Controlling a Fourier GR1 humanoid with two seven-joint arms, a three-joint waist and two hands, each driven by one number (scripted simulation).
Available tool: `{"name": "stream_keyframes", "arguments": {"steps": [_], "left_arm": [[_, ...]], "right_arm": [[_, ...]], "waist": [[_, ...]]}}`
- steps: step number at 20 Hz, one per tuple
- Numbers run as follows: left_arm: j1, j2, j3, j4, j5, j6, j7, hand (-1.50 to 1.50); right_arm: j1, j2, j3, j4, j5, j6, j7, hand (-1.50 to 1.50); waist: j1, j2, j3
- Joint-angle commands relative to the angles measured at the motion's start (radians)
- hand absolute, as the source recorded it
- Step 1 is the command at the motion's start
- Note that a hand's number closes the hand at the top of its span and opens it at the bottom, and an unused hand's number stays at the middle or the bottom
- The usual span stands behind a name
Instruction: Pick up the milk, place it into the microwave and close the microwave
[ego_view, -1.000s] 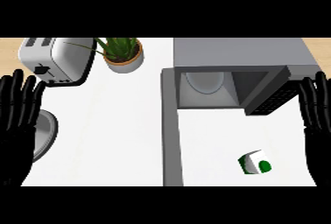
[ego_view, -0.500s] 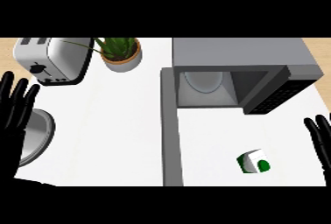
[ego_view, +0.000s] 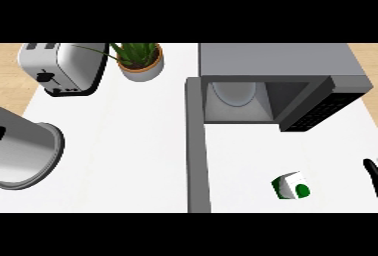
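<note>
Milk (ego_view: 291, 186) sits on counter (ego_view: 133, 145) before open microwave (ego_view: 280, 75).

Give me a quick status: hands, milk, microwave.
Right hand only fingertips at the right edge, apart from the milk; left hand out of view. Milk untouched on the counter. Microwave open, door swung out left of the milk.

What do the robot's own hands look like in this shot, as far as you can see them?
Very little shows. Only the right hand is in view, as a sliver at the right edge: slim black fingers with a smooth, plain surface, no markings or cables visible. No forearm shows. The left hand is out of view entirely, so nothing can be said about it.
</note>
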Motion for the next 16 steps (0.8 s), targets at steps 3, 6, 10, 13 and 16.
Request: {"name": "stream_keyframes", "arguments": {"steps": [3, 6, 10, 13, 16], "left_arm": [[0.16, -0.014, 0.084, -0.157, 0.135, -0.062, 0.049, -1.5], [0.195, 0.009, 0.174, -0.153, 0.223, -0.105, 0.047, -1.5], [0.234, -0.027, 0.174, -0.143, 0.212, -0.156, 0.021, -1.5], [0.234, -0.043, 0.182, -0.134, 0.222, -0.166, 0.02, -1.5], [0.304, -0.034, 0.23, -0.198, 0.285, -0.208, 0.037, -1.5]], "right_arm": [[0.011, 0.021, -0.016, 0.062, 0.071, 0.006, -0.025, -1.5], [0.011, 0.025, -0.06, 0.187, 0.072, 0.031, -0.123, -1.5], [0.06, 0.08, -0.014, 0.273, 0.19, -0.005, -0.211, -1.5], [-0.058, 0.08, -0.065, 0.424, 0.201, -0.05, -0.231, -1.5], [-0.068, 0.078, -0.089, 0.466, 0.232, -0.078, -0.252, -1.5]], "waist": [[0.007, 0.0, 0.0], [0.01, 0.0, 0.0], [0.006, 0.0, 0.0], [0.011, 0.001, 0.0], [0.016, 0.0, 0.0]]}}
